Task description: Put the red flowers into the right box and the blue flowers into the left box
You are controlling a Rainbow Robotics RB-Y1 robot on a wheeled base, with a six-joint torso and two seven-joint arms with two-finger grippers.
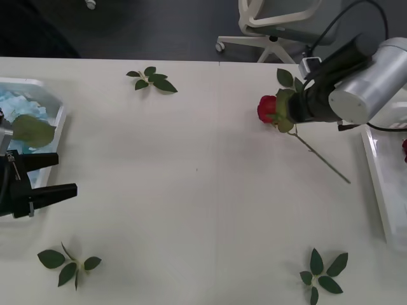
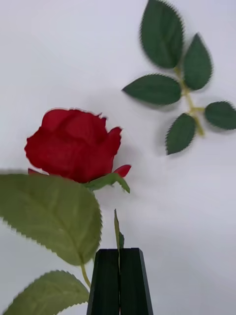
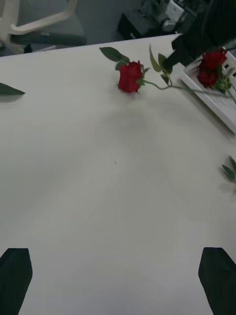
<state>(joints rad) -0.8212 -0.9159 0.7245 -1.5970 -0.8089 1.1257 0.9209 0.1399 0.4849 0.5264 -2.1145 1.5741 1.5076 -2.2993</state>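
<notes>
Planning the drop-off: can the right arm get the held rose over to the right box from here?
Probably yes: the right gripper is shut on the rose, and bare table lies between it and the right box.

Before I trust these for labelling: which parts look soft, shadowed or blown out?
Right wrist view: the rose has soft edges, the leaf sprig is sharper. Left wrist view: dim, and the right box looks murky. Front view: evenly lit, faint shadow under the held stem.
</notes>
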